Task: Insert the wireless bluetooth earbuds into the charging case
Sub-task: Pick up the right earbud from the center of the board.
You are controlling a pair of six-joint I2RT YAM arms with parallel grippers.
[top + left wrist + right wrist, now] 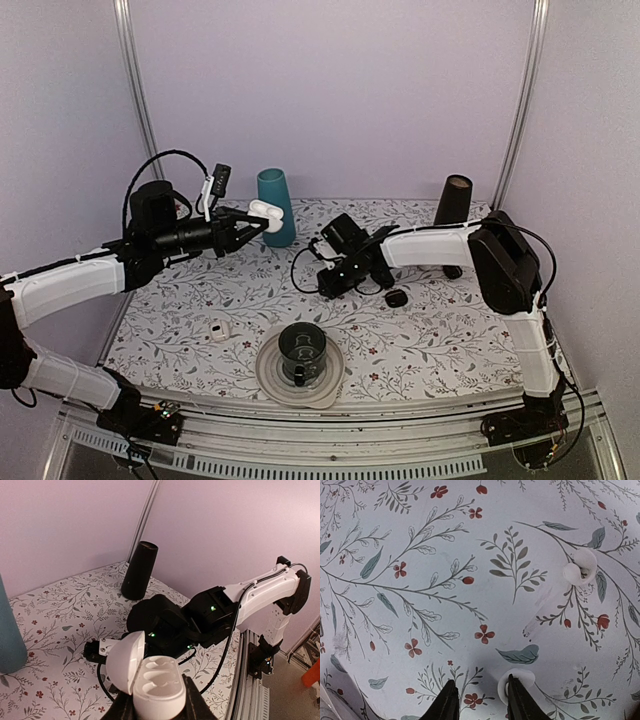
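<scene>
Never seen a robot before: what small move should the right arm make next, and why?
Probably shift the right tool sideways so the nearest earbud, now beside one finger, lies between both. The charging case is open in the left tool.

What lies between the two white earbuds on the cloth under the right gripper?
Nothing but bare printed tablecloth between the far earbud and the near earbud, which sits by the right gripper; the right wrist view shows it.

One charging case (pixel 159 694), two earbuds (pixel 579 566), three cups (pixel 275 205) (one teal).
</scene>
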